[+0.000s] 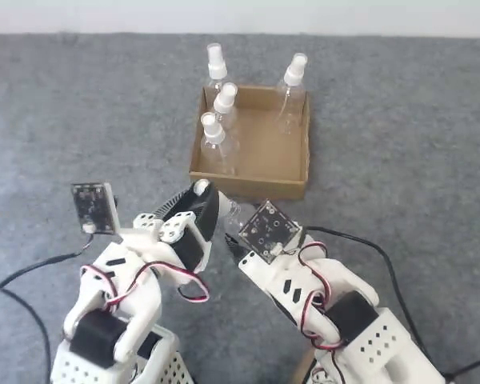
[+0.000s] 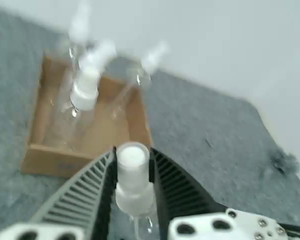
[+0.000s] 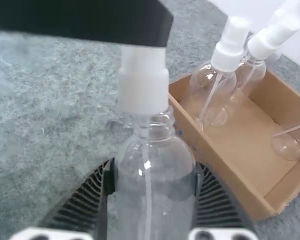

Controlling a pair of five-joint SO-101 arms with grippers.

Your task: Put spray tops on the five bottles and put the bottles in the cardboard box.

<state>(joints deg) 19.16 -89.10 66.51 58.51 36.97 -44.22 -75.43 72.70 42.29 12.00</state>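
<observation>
Between the clamped fingers of the right gripper (image 3: 152, 182) stands a clear bottle (image 3: 151, 160); just above its neck, the left gripper (image 2: 132, 156) pinches a white spray top (image 2: 133, 187), tube dipping inside.

The left arm (image 1: 128, 308) and the right arm (image 1: 360, 336) are of white printed plastic with black motor blocks. Looped red, black and white wires (image 1: 110, 290) run along them. Each wrist carries a dark circuit board (image 1: 94, 206). The fingers (image 2: 80, 200) are black and ribbed, with small silver screws (image 2: 262, 223) in the white mount
</observation>
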